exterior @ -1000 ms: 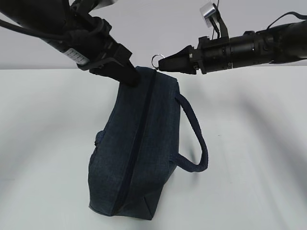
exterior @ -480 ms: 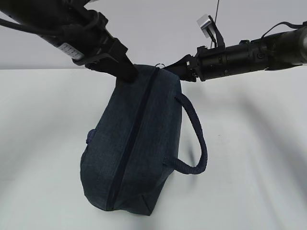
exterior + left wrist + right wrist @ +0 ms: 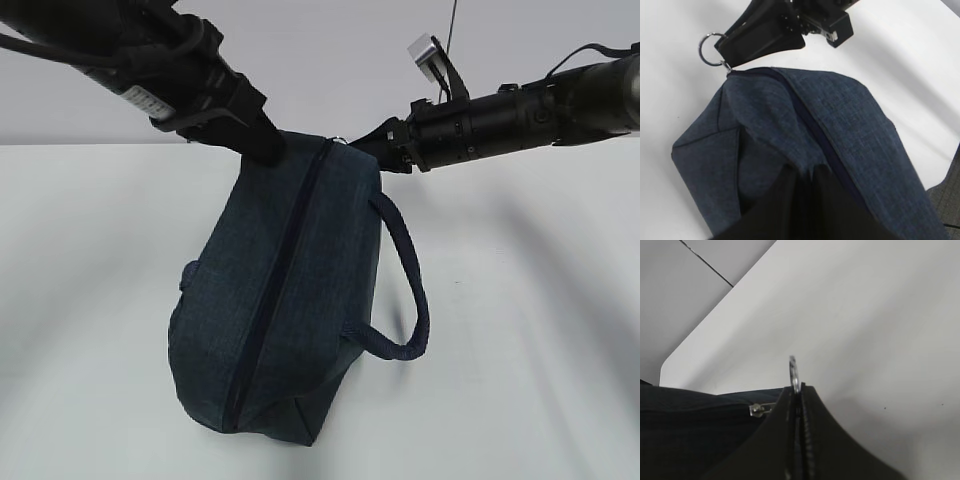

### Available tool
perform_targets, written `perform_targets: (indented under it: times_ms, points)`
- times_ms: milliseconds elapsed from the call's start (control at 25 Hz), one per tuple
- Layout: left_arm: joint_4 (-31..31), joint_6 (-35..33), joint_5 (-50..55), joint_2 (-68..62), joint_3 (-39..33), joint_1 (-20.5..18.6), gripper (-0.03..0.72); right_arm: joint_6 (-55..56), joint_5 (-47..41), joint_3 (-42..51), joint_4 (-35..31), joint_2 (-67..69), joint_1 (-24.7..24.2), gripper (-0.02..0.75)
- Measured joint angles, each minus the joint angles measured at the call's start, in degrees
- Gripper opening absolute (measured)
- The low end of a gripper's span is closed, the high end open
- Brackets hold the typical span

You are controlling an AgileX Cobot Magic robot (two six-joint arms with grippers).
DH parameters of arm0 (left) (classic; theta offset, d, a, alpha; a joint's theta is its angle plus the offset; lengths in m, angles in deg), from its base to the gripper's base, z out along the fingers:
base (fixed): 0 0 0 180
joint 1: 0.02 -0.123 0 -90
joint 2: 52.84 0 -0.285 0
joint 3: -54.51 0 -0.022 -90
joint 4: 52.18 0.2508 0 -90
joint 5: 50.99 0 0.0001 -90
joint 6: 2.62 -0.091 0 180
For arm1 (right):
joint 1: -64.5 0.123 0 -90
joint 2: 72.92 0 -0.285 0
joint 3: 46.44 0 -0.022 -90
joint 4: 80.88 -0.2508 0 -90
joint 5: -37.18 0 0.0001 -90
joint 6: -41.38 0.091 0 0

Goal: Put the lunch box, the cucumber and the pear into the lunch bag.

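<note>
White and matte, the surface [image 3: 540,330] runs back to a pale grey wall, with soft shadows lying across it. On it, toward the near edge, stands the dark navy, boxy fabric lunch bag [image 3: 290,300], its bottom end near the near edge and its top end lifted and leaning back toward the far edge. A long dark zipper [image 3: 280,290] runs closed along its upper face, and a thick navy loop handle [image 3: 405,290] arches out on the right-edge side. The left gripper [image 3: 262,148], black and angled down from the upper left, has its fingers [image 3: 790,200] clenched on a fold of the bag's fabric beside the zipper at the raised end. The right gripper [image 3: 362,145] reaches in from the right, its black fingers [image 3: 815,440] pressed together on the round metal ring pull [image 3: 711,49] at the top end of the zipper; in the right wrist view the ring stands edge-on between the fingertips, with the small silver slider [image 3: 759,410] just beside them on the navy cloth. From the left wrist view the ring shows half clear of the right fingers, hanging off the bag's corner.
</note>
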Motion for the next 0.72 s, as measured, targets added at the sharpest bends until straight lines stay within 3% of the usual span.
perform_targets:
  times_ms: [320,600,720]
  points:
    - [-0.2,0.0,0.0,-0.3,0.0,0.0,0.020,0.0,1.3,-0.9,-2.0,0.6,-0.1,0.017]
    - [-0.4,-0.3,-1.0,-1.7,0.0,0.2,0.020,1.6,0.2,-4.0,-3.0,0.6,-1.2,0.286]
    - [-0.2,-0.3,-3.0,-3.7,0.0,0.2,0.020,2.0,1.4,-4.1,-3.0,0.6,-1.2,0.324]
